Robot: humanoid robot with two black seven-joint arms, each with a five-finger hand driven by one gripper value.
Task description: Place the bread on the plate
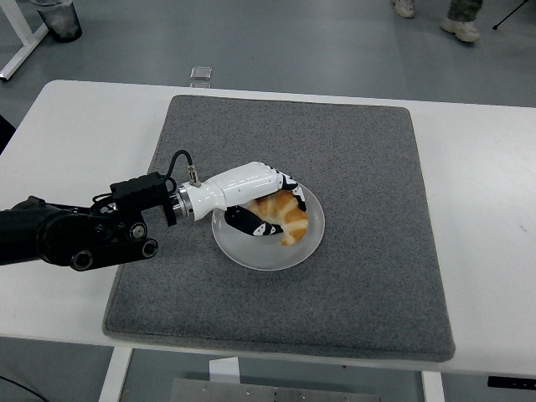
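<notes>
You see a grey mat point(360, 276) lying flat on the white counter point(486, 209). Behind the counter, on the floor, there are a person's shoes point(461, 29) and a dark container point(59, 18).

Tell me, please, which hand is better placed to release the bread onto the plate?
Left: the left hand already grips the bread over the plate; no right arm is in view.
</notes>
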